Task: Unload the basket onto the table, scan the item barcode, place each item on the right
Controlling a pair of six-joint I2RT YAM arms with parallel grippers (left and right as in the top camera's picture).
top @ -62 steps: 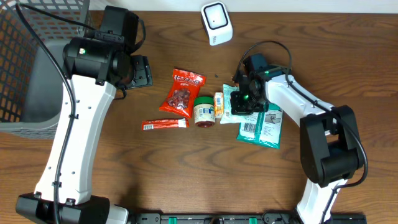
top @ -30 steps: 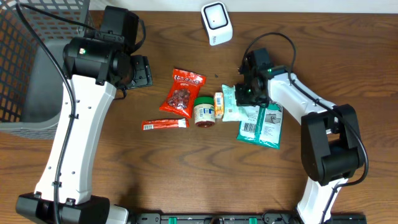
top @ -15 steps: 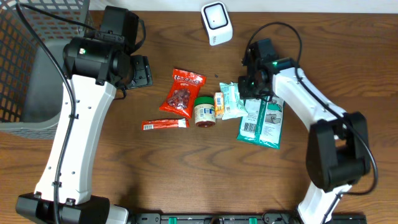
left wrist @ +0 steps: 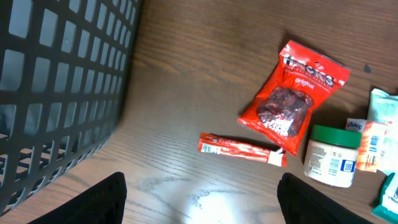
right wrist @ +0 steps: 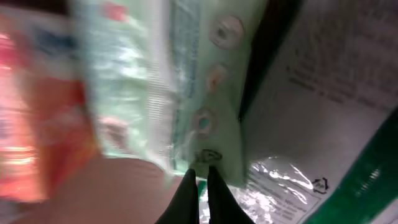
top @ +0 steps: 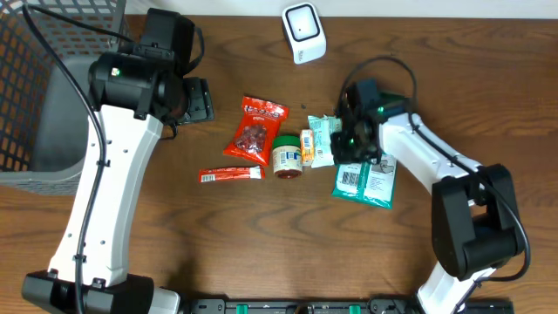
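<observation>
Right wrist view: the right hand (right wrist: 200, 182) has its two dark fingers closed tight together, over the lower edge of a pale green packet (right wrist: 186, 81). This packet is the item to be scanned. It fills most of the blurred close-up. A white and teal pouch (right wrist: 323, 124) lies just beside it on one side and something orange (right wrist: 50, 137) on the other.

From overhead, the packet lies near the middle of the wooden worktop (top: 261, 235), partly over the pouch. Next to it, running left, are a small orange packet (top: 307, 146), a green-lidded jar (top: 286, 155) and a red snack bag (top: 255, 129). A thin red stick packet (top: 231, 174) lies nearer the front edge. The white scanner (top: 303, 32) stands at the far edge of the worktop, well apart from the packet.

The left hand (left wrist: 214, 205) hangs above the worktop with its fingers spread wide and nothing between them. It is on the left side, near a dark wire basket (top: 35, 78) and apart from the row of goods.
</observation>
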